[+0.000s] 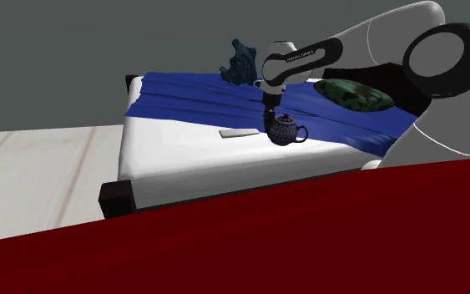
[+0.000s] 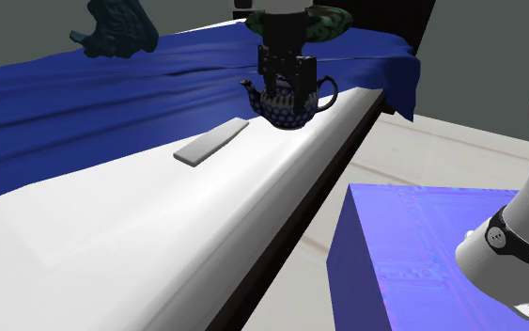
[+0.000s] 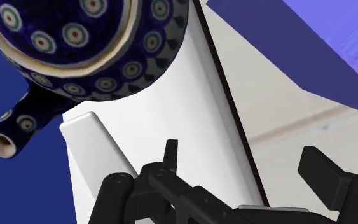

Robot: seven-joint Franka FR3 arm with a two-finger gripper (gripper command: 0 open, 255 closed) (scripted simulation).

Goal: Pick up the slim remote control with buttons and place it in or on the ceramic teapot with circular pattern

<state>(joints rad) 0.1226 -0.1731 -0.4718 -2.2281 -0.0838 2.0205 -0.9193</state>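
– The slim, flat, pale grey remote control [image 2: 213,142]: where is it, and is it held?
– Not held. It lies flat on the white mattress [image 2: 112,244], just beside the teapot on the second exterior view's left, not touching it. The round, dark blue ceramic teapot with ringed dots [image 2: 288,102] stands upright. Your black two-finger gripper [image 3: 215,172] hangs just in front of the teapot in the second exterior view, its fingers spread wide with nothing between them.
– What could go wrong from here?
– If you come straight down, you will likely strike the mattress beside the teapot. To the teapot's right the mattress ends close by, so a shove could send the pot over the edge. The remote is thin and lies flush, so your fingertips may skid over it. Set on the domed lid, it may slide off.
– Anything hard to see?
– You won't make out buttons on the remote. In the wrist view the teapot's handle is cut off, though its spout [image 3: 6,137] is plain.
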